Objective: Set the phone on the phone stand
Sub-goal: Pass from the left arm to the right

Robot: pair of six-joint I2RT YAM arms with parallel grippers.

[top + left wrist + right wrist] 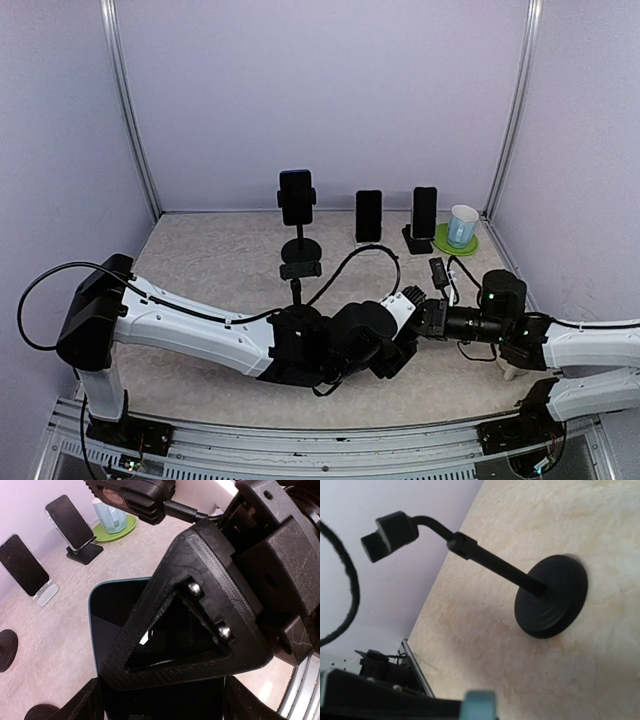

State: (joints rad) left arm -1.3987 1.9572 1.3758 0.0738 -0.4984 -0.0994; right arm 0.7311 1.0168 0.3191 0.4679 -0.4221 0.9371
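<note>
Four phones (295, 195), four stands (300, 272), one cup (462, 226)

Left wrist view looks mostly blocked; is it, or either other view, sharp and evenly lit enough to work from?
Left wrist: the right gripper fills the frame close up, hiding most of the phone; background sharp. Right wrist: phone stand crisp, soft shadow, only the bottom edge blurred. Top external: even light, no glare, soft shadows.

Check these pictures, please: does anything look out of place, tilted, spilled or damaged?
Nothing looks spilled or damaged. Only the teal-edged phone is out of place: it is on no stand, while the clamp stand is empty.
</note>
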